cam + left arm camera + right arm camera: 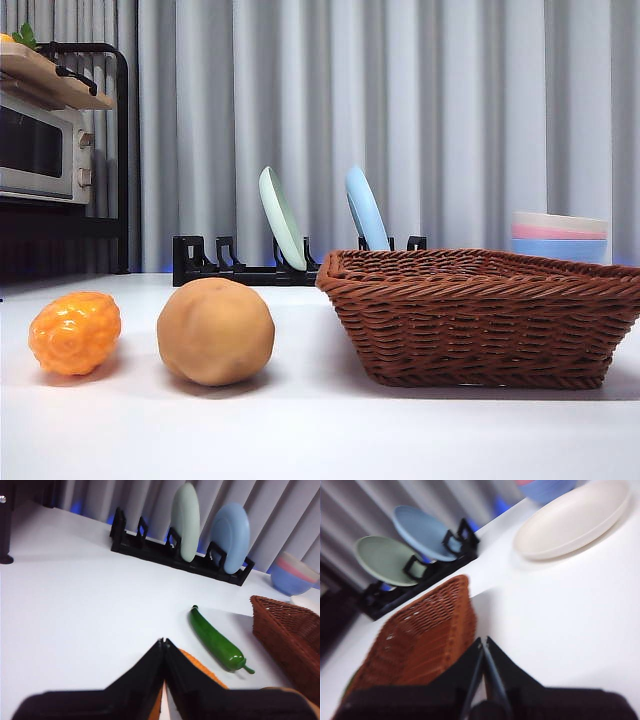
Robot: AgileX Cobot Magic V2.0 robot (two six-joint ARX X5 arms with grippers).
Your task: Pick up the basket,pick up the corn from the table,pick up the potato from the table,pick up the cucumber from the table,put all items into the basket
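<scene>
A: Front view: the corn [75, 333] and the potato [215, 331] sit side by side on the white table [320, 430], with the basket [485, 315] just beside the potato. No arm shows here; nothing is lifted.

B: And from the left wrist?

A: The left gripper [164, 645] hangs above the table, its jaws pressed together and holding nothing. The cucumber [216, 640] lies beyond the tips, near the basket's wall [287, 640]. An orange patch under the jaws is probably the corn.

B: Right wrist?

A: Blurred. The right gripper [484, 645] is likewise closed and empty, poised beside the basket's flaring side [427, 640]. A cream plate [572, 517] lies well apart.

B: How will the pieces handle?

A: The wicker looks stiff and light; its braided rim seems the likeliest hold. The glossy corn and cucumber may slip, so grip each across the middle. The matte potato should hold more readily, though its roundness needs wide jaws.
</scene>
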